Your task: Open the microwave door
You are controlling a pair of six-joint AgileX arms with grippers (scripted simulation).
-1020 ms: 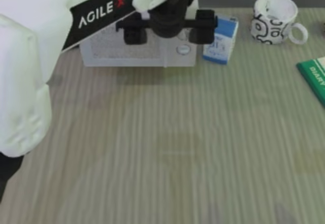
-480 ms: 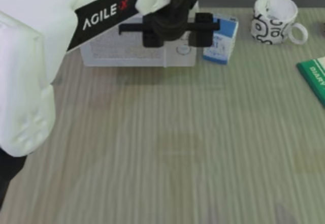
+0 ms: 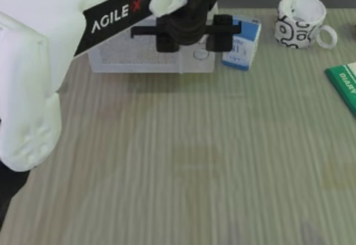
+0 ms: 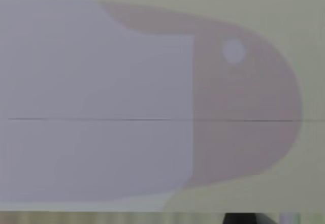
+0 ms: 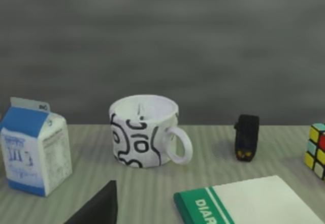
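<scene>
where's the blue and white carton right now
In the top view the carton stands at the table's far edge, just right of the microwave and left of the patterned mug.

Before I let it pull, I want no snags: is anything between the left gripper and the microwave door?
Nothing visible: the left gripper is already at the microwave door. The blue-white carton stands apart, right of the microwave.

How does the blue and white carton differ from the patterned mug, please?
The carton is boxy with a peaked top; the mug is round, open-topped and has a handle. The carton is blue and white, the mug white with black markings. The carton stands beside the microwave, the mug farther right. Both stand upright.
</scene>
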